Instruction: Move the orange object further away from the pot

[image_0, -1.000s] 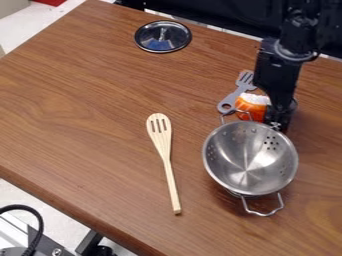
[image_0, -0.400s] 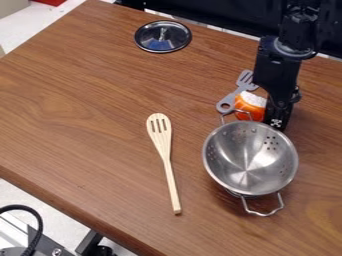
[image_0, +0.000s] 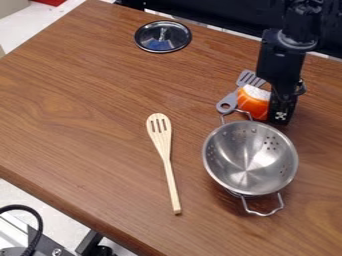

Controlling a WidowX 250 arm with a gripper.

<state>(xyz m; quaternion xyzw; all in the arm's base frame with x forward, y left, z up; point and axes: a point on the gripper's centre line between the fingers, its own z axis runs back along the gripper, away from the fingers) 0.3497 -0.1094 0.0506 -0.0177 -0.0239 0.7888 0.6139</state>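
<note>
one grey spatula [image_0: 233,97] beside orange object [image_0: 253,104], colander [image_0: 224,157] near; gripper [image_0: 280,116]: closing, hold unclear.

My black arm [image_0: 282,57] is leaning slightly at the upper right, and my pincer [image_0: 281,114] is pointing downward below it

From my end I can see a wood-grain table [image_0: 80,100]. Around its middle lies a pale wooden spatula [image_0: 160,133], slotted head pointing far, handle near. Farther right I make out a gray slotted spatula [image_0: 233,96], a hole in its handle's near end. A round, metal-rimmed lid [image_0: 148,40] lies toward the far edge. Near left, I spot a curved black cable [image_0: 39,225] beyond the edge.
</note>
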